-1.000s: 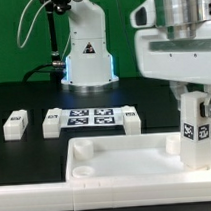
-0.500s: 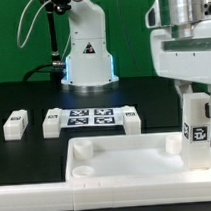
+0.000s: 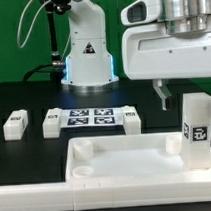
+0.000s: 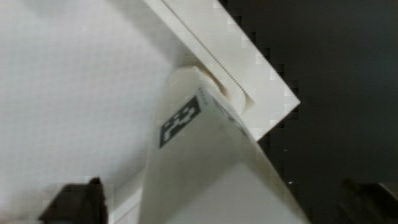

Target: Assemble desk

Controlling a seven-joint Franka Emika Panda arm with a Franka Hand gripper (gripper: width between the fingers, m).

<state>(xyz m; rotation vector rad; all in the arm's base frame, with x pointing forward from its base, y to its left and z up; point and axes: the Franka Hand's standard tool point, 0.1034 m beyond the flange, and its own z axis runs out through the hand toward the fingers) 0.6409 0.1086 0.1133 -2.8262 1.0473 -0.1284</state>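
Note:
The white tray-like tabletop (image 3: 126,157) lies at the front of the black table. One white leg (image 3: 196,120) with a tag stands upright in its front corner socket at the exterior view's right. My gripper (image 3: 188,87) hangs just above the leg's top, open, with one dark finger (image 3: 163,90) showing beside it. In the wrist view the leg (image 4: 205,170) rises toward the camera from the tabletop's corner (image 4: 231,70). The gripper (image 4: 222,205) straddles it, with its fingertips (image 4: 75,203) wide apart and clear of it.
Three loose white legs (image 3: 15,123) (image 3: 51,121) (image 3: 130,116) lie on the table behind the tabletop. The marker board (image 3: 91,118) lies between the last two. The arm's base (image 3: 88,49) stands at the back. A white border rail (image 3: 58,201) runs along the front.
My gripper has let go of the leg and risen, shifting toward the exterior view's left. The leg stays upright in its corner socket.

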